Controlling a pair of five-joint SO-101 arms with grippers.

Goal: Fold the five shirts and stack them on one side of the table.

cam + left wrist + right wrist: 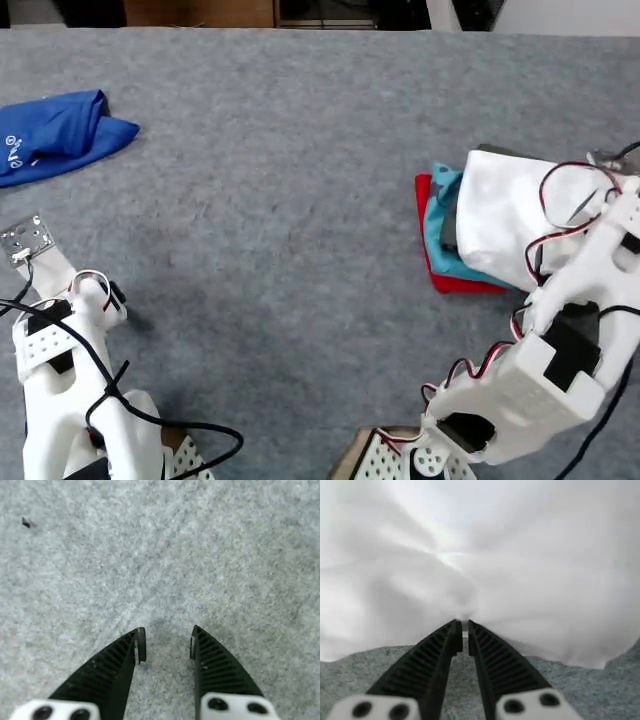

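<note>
A folded white shirt (pixel 500 215) tops a stack at the right side of the table, over a dark layer, a teal shirt (pixel 440 228) and a red shirt (pixel 455 283). My right arm (pixel 580 290) stands over the stack's near side. My right gripper (pixel 463 626) is shut on the white shirt (pixel 480 555), pinching its edge at the fingertips. A crumpled blue shirt (pixel 55 135) lies at the far left. My left arm (pixel 60 335) is at the near left. My left gripper (pixel 166 645) hangs open over bare grey table with nothing between its fingers.
The grey felt table (pixel 290 200) stretches between the blue shirt and the stack. A small metal plate (pixel 25 240) is fixed to the far end of my left arm. Cables loop around both arm bases at the near edge.
</note>
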